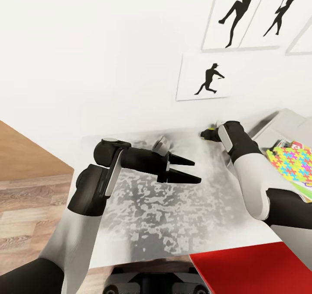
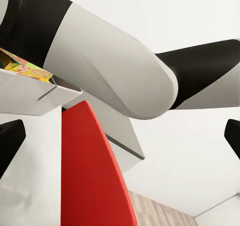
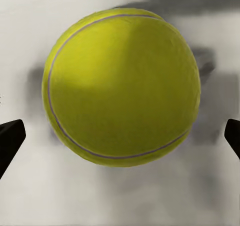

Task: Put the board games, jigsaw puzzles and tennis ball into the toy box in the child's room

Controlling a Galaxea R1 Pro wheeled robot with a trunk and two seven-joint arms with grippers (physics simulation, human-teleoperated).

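A: Progress so far?

B: Partly done, judging by the toy box (image 1: 277, 131) at the far right of the table (image 1: 173, 207): a jigsaw puzzle (image 1: 292, 161) and some printed box already lying inside. Tennis ball (image 3: 122, 86) not yet taken, sitting on the table by the wall.

A: Right gripper (image 3: 120, 136)?

B: Directly over the ball, jaws apart on either side, touching nothing. Left gripper (image 1: 186, 169) open too, hovering empty above the table.

A: Orientation of the ball?

B: Round, so no long axis. Puzzle sheet flat, long side roughly toward the wall.
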